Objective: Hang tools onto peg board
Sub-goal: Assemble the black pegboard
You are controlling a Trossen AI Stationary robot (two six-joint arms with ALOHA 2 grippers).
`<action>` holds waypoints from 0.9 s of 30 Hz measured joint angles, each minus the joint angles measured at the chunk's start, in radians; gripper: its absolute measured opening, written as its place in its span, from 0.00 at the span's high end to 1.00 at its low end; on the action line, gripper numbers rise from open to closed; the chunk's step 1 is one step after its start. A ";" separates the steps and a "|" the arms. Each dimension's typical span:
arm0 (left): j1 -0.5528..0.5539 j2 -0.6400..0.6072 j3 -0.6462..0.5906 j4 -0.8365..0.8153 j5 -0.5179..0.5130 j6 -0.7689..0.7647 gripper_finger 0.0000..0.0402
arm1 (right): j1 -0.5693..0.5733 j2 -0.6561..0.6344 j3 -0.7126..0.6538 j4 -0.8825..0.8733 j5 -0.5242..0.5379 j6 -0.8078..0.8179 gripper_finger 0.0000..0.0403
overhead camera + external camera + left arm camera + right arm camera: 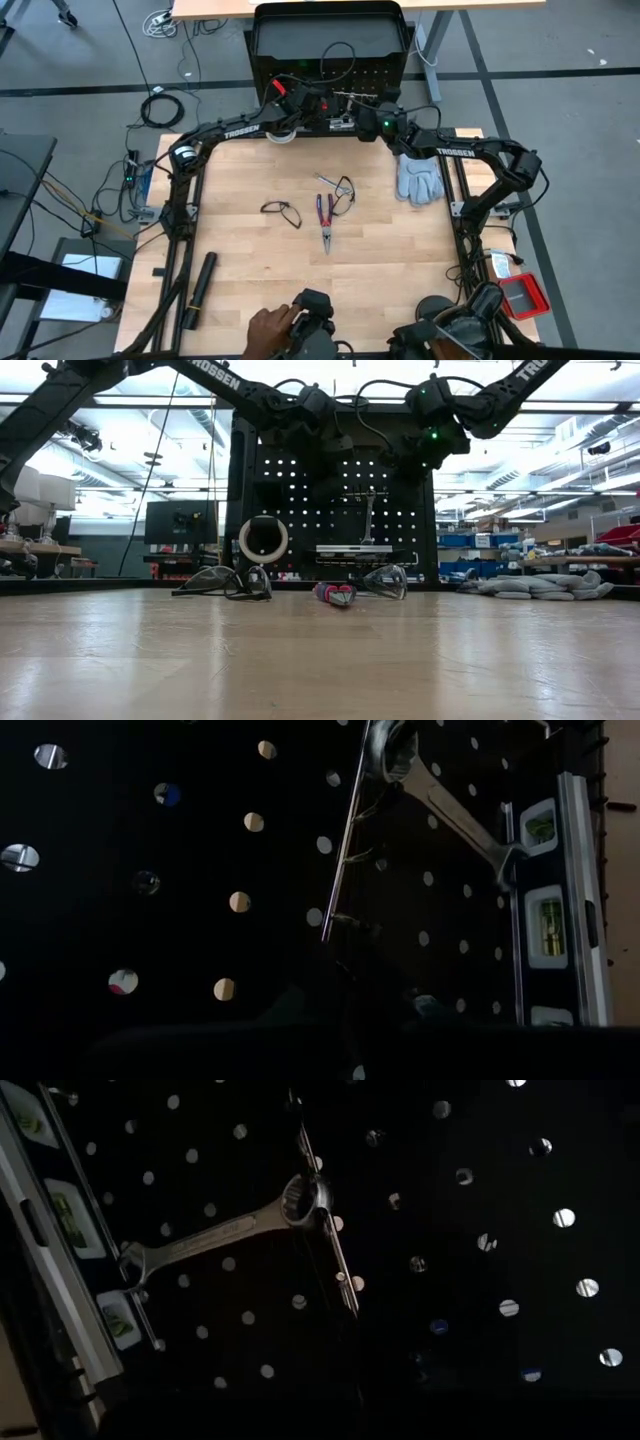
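1. High view: both arms reach to the peg board (265, 40) at the table's far edge. Left gripper (322, 100) and right gripper (358, 122) are both closed, empty. Pliers (325, 222) and two glasses (282, 211) lie mid-table.
2. Low view: tape ring (263, 539) hangs on the board; wrench (369, 512) hangs upright above the level (365, 548).
3. Left wrist view: wrench (445, 807) on hook, beside level (548, 910).
4. Right wrist view: wrench (225, 1230) hanging by its ring end.

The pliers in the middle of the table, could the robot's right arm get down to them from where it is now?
Probably yes. The pliers lie in the open on the table, nothing over them. The right gripper is shut and up at the peg board, so it must swing back and open.
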State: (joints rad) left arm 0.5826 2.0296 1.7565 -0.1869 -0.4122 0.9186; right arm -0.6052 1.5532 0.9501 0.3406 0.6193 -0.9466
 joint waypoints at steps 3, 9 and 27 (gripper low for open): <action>-0.005 0.000 0.000 0.009 -0.021 -0.003 0.95 | 0.005 0.000 0.000 0.007 0.011 0.001 0.99; -0.022 -0.001 -0.002 0.015 -0.097 -0.027 0.84 | 0.007 0.000 -0.001 0.029 0.024 0.009 0.99; -0.056 -0.155 -0.070 -0.127 0.015 -0.278 0.71 | -0.002 0.000 -0.001 0.045 0.001 0.077 0.99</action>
State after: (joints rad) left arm 0.5267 1.8750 1.6867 -0.3142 -0.3970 0.6401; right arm -0.6074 1.5532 0.9489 0.3851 0.6204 -0.8694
